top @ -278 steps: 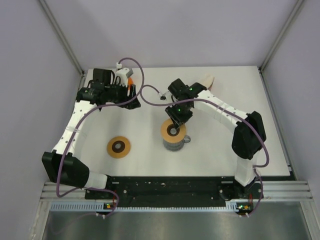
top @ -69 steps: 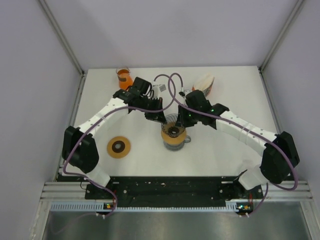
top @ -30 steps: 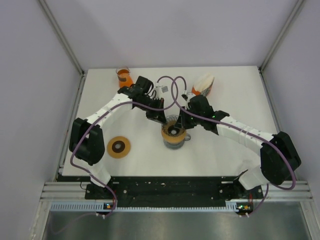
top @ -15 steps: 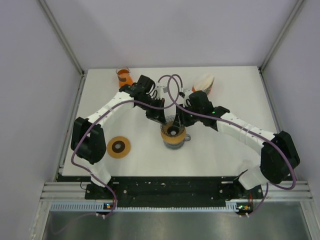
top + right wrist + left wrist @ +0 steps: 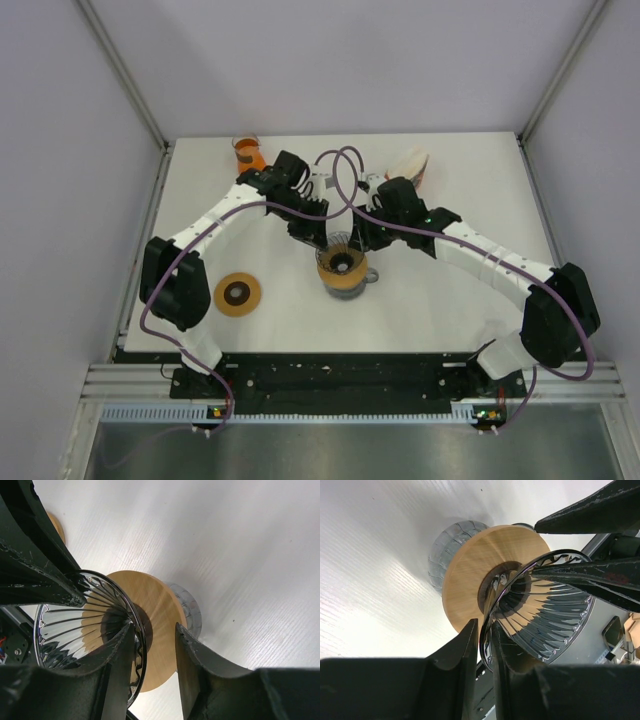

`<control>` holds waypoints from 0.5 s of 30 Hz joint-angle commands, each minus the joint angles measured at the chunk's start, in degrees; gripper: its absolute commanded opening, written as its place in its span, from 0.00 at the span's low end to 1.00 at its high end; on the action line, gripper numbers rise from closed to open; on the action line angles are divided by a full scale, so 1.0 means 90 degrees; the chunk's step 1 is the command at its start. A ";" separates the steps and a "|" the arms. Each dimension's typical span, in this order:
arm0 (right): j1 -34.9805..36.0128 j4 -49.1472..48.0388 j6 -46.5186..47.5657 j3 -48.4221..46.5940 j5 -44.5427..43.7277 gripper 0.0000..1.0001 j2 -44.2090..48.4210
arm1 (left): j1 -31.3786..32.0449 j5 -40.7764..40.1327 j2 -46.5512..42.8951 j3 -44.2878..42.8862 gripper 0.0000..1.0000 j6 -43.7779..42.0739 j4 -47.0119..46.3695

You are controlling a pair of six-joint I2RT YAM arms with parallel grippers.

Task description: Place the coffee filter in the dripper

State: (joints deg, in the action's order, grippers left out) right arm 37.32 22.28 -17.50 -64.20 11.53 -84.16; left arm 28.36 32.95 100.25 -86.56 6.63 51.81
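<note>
Coffee filter [image 5: 540, 615], which I take to be the glossy ribbed cone, stands with its narrow end in the hole of the wooden collar [image 5: 470, 565] of the dripper [image 5: 342, 272], near the middle of the worktop [image 5: 450, 300]. The collar rests on a ribbed glass base [image 5: 440, 545]. Whether the cone is fully seated or only resting at the hole, I cannot tell.

The left pincer [image 5: 484, 630] is clenched on the cone's thin rim, one finger inside the bowl and one outside. The right pincer [image 5: 155, 630] straddles the opposite side of the rim but is released: the rim lies against one finger and the other stands apart from it.

The cone looks like glass or polished metal, so it is probably rigid, light and slick, and if it is glass, brittle at that fine edge. The rim seems the only sensible place to hold it, because the walls slope away and would likely slide out of a pinch lower down. The ribs may give a little purchase. A gentle squeeze should be enough; a hard one risks chipping the edge. Any sideways pull could tip the collar off the base, since nothing visibly fixes one to the other.
</note>
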 commanded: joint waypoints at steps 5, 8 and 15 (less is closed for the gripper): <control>-0.0016 -0.0074 0.0206 -0.0112 -0.0236 0.30 0.0415 | 0.0091 0.0089 -0.0015 -0.0235 0.26 -0.0297 0.0064; -0.0016 -0.0044 0.0235 -0.0064 -0.0275 0.28 0.0484 | 0.0150 0.0128 -0.0103 -0.0255 0.34 -0.0346 0.0054; -0.0016 -0.0054 0.0235 0.0132 -0.0295 0.20 0.0464 | 0.0169 0.0079 -0.0045 -0.0128 0.33 -0.0337 0.0034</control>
State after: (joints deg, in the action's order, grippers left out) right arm 37.32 23.46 -16.51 -64.12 9.50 -82.00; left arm 29.39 33.15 100.29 -86.96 4.71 51.92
